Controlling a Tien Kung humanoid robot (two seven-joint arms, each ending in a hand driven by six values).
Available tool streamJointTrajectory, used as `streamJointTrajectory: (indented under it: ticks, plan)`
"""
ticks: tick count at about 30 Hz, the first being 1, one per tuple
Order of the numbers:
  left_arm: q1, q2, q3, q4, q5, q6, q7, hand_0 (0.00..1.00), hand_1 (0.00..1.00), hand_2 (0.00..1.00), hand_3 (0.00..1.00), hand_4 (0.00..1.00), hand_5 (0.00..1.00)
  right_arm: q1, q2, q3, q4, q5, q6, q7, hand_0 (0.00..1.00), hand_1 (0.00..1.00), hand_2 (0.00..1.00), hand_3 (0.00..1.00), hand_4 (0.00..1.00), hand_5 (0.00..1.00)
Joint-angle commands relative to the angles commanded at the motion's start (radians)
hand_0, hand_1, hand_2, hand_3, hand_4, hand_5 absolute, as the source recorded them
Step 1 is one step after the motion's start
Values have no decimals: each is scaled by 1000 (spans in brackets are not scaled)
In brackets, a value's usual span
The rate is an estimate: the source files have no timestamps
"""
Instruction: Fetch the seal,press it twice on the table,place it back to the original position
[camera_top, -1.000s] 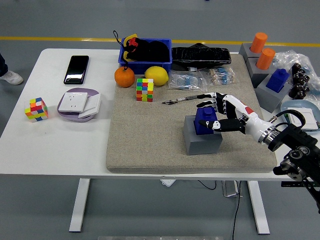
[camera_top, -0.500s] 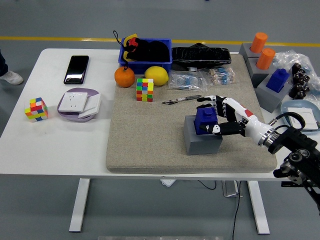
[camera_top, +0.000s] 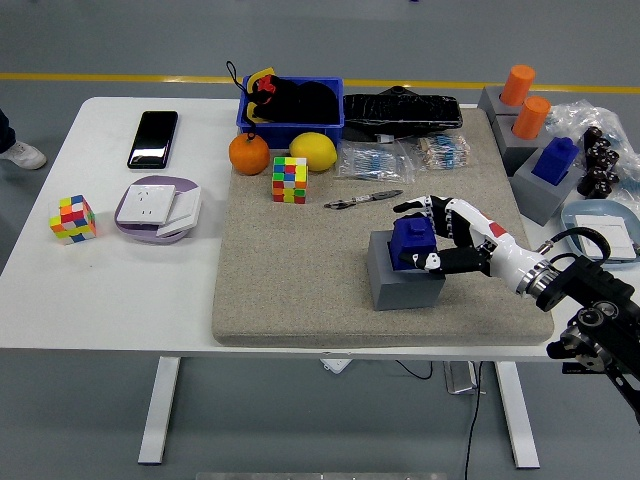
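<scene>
A: Where does the seal (camera_top: 411, 241) sit at this moment?

B: On its grey block (camera_top: 404, 282), toward the near right corner of the worktop (camera_top: 120, 290), on the grey mat (camera_top: 300, 270). The right hand (camera_top: 443, 238) wraps it: fingers (camera_top: 425, 209) over the far side, thumb on the near side, so I judge it is gripping the seal, though the seal is not yet lifted off the block.

A: And the left hand?

B: Out of view.

A: What could go wrong?

B: The grip looks shallow, at the fingertips only. If the hand rises with uneven pressure, the seal may tilt and slip out, or drag the block up with it and drop it on the mat.

A: Anything close enough to get knocked?

B: The pen (camera_top: 362, 199) lies just beyond the block, toward the far edge. A wide swing that way could sweep it. The second blue seal (camera_top: 556, 158) near the right edge is well apart, but returning this one to that wrong block would spoil the last step.
</scene>
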Motion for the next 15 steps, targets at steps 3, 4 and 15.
streamJointTrajectory:
  ticks: [3, 4, 15]
  plan:
    - [1, 0, 1, 0, -1, 0, 0, 793, 747, 738, 774, 795, 474, 1, -1, -1, -1, 1, -7, 5, 633, 556, 568, 655, 843, 2]
    - [1, 0, 0, 0, -1, 0, 0, 792, 747, 738, 774, 795, 474, 1, -1, -2, -1, 1, -8, 6, 607, 517, 510, 536, 816, 2]
    - [-2, -1, 2, 0, -2, 0, 0, 793, 747, 739, 774, 795, 473, 7, -2, -8, -6, 10, -38, 28, 583, 480, 470, 476, 779, 2]
